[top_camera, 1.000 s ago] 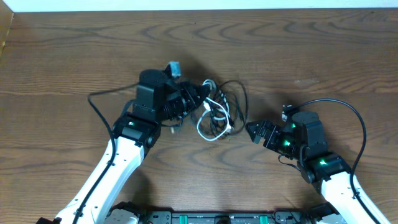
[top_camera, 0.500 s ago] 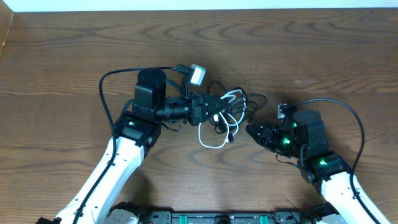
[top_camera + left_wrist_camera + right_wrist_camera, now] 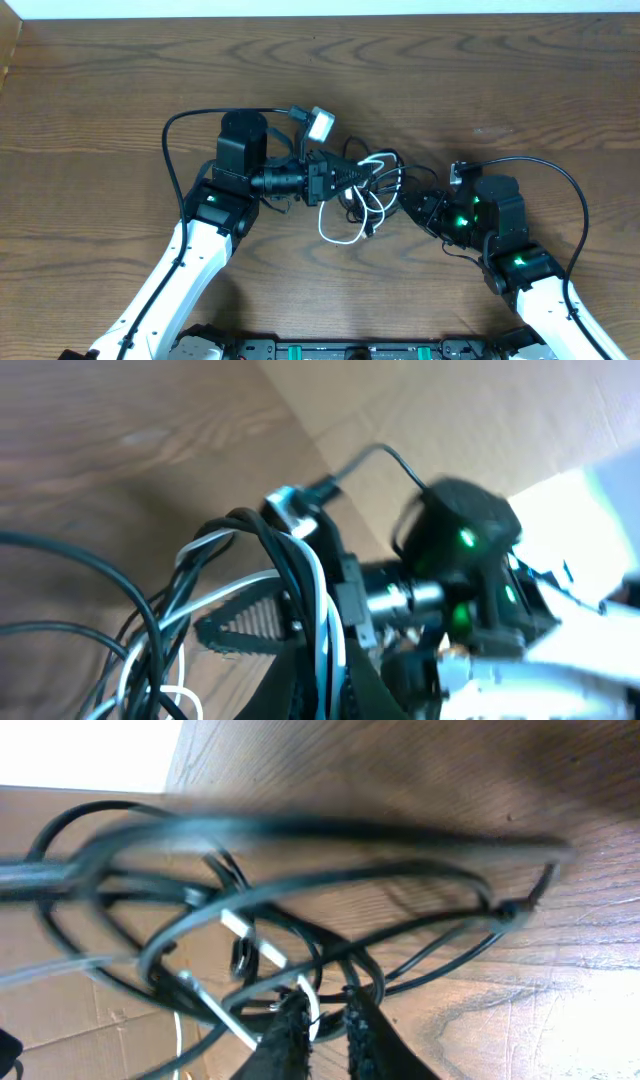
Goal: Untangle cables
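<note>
Clamping the cables (image 3: pixel 372 190) at their left side, the left gripper (image 3: pixel 353 175) is closed tight; the right gripper (image 3: pixel 411 205), nearly closed, pinches strands at their right edge.

Since a second ago my left gripper (image 3: pixel 368 173) has swung the cables (image 3: pixel 368 190) up and to the right, and the white loop (image 3: pixel 340 240) now hangs lower. The right gripper (image 3: pixel 408 203) slid in toward the tangle and went from wide open to pinching the black strands.
</note>
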Robot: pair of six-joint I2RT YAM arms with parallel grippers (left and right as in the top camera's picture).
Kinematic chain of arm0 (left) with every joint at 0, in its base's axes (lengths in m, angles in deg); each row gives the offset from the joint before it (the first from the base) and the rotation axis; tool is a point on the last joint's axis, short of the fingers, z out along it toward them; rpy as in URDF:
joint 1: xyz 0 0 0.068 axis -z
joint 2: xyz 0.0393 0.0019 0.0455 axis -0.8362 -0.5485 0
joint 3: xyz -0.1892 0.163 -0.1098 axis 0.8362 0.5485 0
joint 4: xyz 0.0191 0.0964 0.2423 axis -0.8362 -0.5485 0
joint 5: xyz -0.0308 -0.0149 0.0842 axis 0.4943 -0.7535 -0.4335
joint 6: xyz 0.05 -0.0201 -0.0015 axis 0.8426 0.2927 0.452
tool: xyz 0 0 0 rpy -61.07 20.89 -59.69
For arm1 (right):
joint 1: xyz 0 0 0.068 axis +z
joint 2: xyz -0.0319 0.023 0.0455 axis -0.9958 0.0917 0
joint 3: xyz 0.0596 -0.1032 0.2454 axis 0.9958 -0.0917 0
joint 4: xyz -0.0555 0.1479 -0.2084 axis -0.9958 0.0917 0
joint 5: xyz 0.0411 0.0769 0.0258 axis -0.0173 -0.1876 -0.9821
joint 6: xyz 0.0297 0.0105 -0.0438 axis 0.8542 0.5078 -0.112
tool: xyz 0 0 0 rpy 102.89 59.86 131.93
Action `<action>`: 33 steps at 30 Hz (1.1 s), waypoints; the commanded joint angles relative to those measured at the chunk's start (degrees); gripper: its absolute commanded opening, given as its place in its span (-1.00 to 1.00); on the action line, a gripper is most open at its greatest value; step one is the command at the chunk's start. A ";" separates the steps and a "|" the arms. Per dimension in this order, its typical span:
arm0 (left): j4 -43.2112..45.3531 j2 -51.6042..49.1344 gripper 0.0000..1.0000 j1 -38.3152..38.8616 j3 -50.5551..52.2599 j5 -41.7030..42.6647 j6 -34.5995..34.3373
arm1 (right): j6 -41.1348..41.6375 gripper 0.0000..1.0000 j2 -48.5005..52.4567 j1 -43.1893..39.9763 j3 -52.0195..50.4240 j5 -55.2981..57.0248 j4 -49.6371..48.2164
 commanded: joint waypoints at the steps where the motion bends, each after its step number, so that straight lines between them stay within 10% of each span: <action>1: -0.17 0.02 -0.85 -0.24 -1.36 -13.14 -15.04 | -0.50 -0.54 -0.50 -0.22 -0.07 -0.02 1.09; 3: -0.59 0.02 -0.85 -0.24 -1.36 -21.42 -22.34 | -1.09 -0.16 -0.50 -0.22 -0.07 -0.02 2.97; 11: -0.57 0.02 -0.85 -0.24 -1.36 -38.80 -51.63 | -0.02 0.21 -0.50 -0.22 -0.31 -2.84 11.23; 17: -0.59 0.02 -0.85 -0.24 -1.36 -40.35 -57.35 | 7.43 0.75 -0.44 0.59 -0.37 -3.43 11.13; 33: -0.57 0.02 -0.85 3.69 -1.36 -48.13 -68.39 | 41.86 0.99 13.92 11.78 -0.66 6.86 -10.08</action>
